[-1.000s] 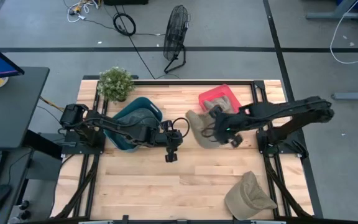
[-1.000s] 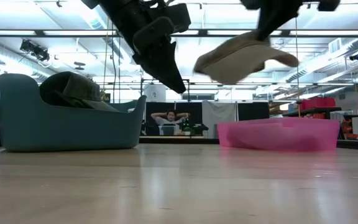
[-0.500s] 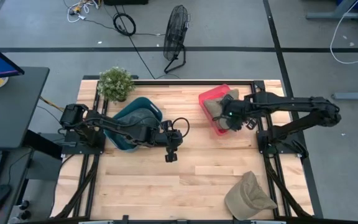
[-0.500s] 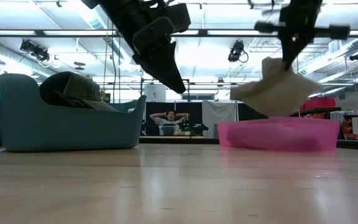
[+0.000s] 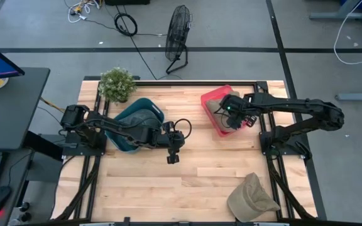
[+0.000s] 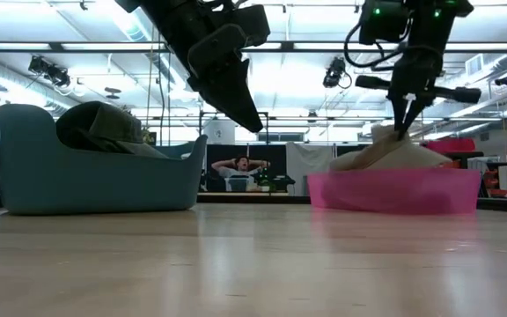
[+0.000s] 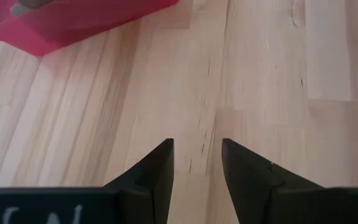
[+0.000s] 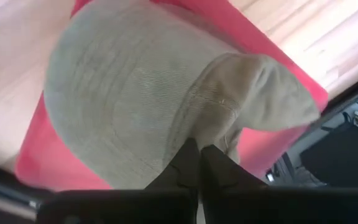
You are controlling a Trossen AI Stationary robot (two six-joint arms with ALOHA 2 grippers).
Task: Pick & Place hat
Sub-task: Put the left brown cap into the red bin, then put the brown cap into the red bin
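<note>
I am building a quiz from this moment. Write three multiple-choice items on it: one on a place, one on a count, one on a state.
1. Where is the tan hat that the right gripper holds?
A. In the pink bin
B. In the teal bin
C. On the floor

2. How many hats show on or above the table?
A. One
B. Two
C. Four

3. How do the left gripper's fingers stand?
A. Shut on a hat
B. Open, holding nothing
C. Shut on the plant

Key: 1 A, the right gripper has the tan hat down in the pink bin. 2 C, counting the hat under the held one, the dark hat in the teal bin and the loose hat. 3 B, the left gripper shows bare wood between its fingers.
</note>
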